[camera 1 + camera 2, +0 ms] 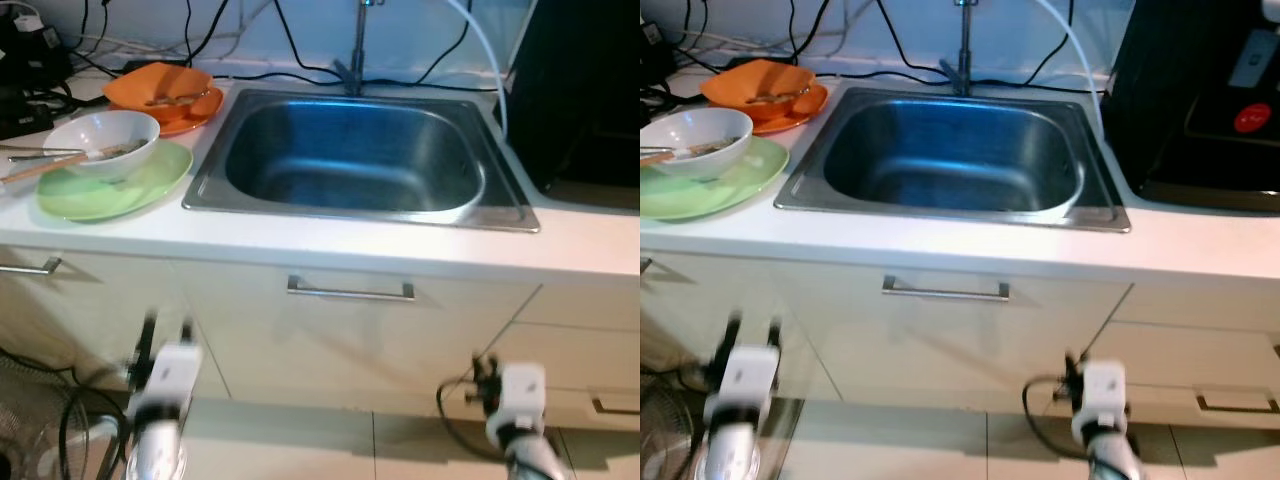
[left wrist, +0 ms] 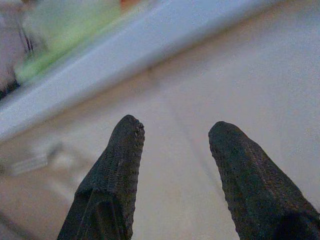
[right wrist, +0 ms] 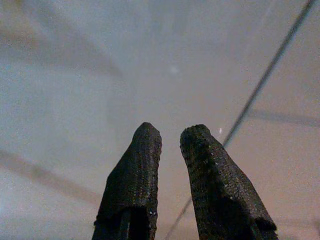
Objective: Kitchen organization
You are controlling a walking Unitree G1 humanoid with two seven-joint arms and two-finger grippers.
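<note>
A white bowl point(image 1: 105, 140) holding chopsticks point(image 1: 45, 166) rests on a green plate point(image 1: 150, 185) at the counter's left. Behind it an orange bowl point(image 1: 160, 85) sits on an orange plate point(image 1: 200, 108). The steel sink point(image 1: 350, 150) in the middle is empty, with a faucet point(image 1: 358, 50) at its back. Both arms hang low before the cabinet fronts. My left gripper point(image 1: 167, 335) is open with nothing between its fingers, and it points up toward the counter edge below the green plate point(image 2: 60, 45). My right gripper point(image 1: 485, 370) is shut and empty, facing a cabinet panel.
A black appliance point(image 1: 1200, 100) stands on the counter right of the sink. Cables run along the back wall point(image 1: 250, 40). A drawer handle point(image 1: 350, 292) sits under the sink. A wire fan point(image 1: 30, 420) stands on the floor at the lower left.
</note>
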